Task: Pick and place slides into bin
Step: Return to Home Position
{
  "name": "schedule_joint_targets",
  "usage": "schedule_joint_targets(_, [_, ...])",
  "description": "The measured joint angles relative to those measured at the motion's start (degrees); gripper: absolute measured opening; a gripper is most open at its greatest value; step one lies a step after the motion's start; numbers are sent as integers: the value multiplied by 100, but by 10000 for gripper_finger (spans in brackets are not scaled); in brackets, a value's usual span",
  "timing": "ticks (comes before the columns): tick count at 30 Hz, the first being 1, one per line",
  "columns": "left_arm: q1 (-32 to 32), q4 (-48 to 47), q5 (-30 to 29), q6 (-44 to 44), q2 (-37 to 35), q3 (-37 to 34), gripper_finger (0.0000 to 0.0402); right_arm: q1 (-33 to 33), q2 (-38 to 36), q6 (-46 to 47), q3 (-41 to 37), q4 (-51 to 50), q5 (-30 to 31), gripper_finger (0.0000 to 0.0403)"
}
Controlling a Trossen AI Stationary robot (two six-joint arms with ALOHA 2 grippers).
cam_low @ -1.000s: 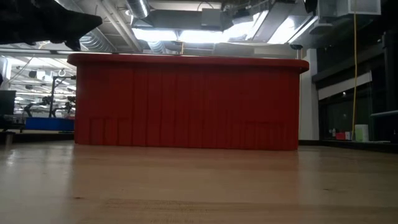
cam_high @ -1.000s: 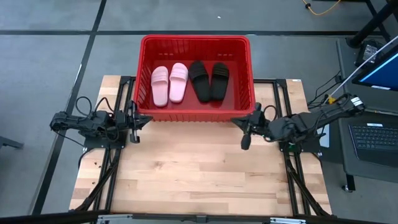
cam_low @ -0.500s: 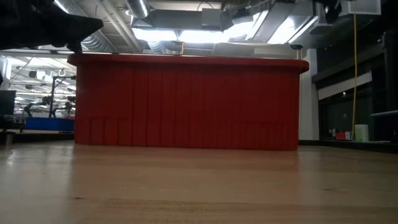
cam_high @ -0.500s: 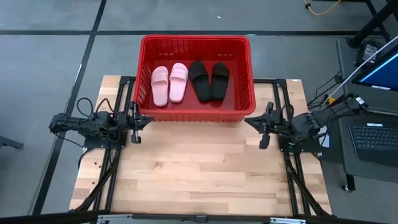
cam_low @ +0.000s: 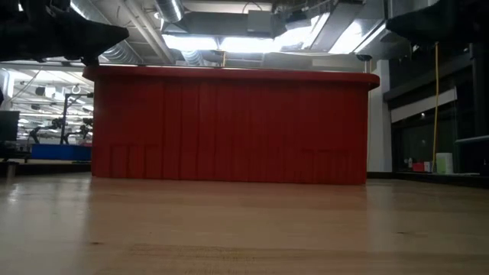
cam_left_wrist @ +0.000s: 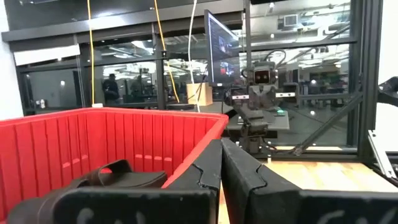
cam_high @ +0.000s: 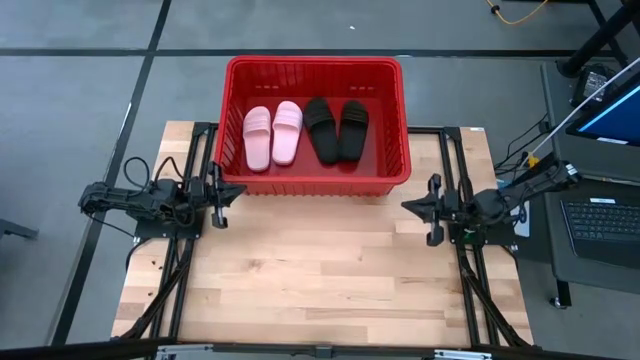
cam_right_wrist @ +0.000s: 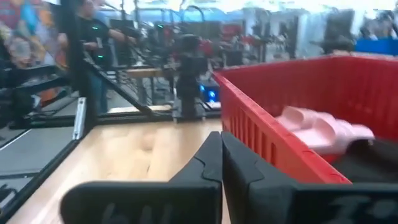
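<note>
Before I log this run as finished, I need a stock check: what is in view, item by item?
pink slides: 2, pale pink, side by side in the bin's left half
black slides: 2, black, side by side in the bin's right half
bin: 1, red, at the table's far edge
table: 1, light wood, under the bin and both arms
laptop: 1, dark, off the table's right side
left end effector: 1, dark, shut and empty, by the bin's near left corner
right end effector: 1, dark, shut and empty, by the bin's near right corner
</note>
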Motion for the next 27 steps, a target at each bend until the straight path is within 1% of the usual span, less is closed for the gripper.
schedule_joint_targets(2, [0,0,-6,0,0,0,4,0,-206,-212,-215,172,-129,3])
schedule_joint_targets(5, [0,17,-103,4,0,0,5,0,-438,-282,-442,141,-367,3])
schedule_joint_targets(9, [0,13,-125,15,0,0,5,0,-607,-597,-637,163,-1087,3])
schedule_joint_targets(11, [0,13,-125,13,0,0,6,0,-642,-718,-755,122,-1258,3])
schedule_joint_targets(17, [0,7,-122,13,0,0,6,-2,-648,-441,-1192,260,-1264,4])
schedule_joint_targets(19, [0,4,-122,11,0,0,6,-12,-648,-395,-1189,334,-1255,8])
schedule_joint_targets(21, [0,4,-120,11,2,0,6,-17,-654,-433,-1187,484,-1151,13])
schedule_joint_targets(24, [0,4,-120,11,2,0,6,-17,-652,-546,-1187,515,-816,19])
schedule_joint_targets(27, [0,4,-120,9,2,0,6,-20,-652,-567,-1187,593,-758,18])
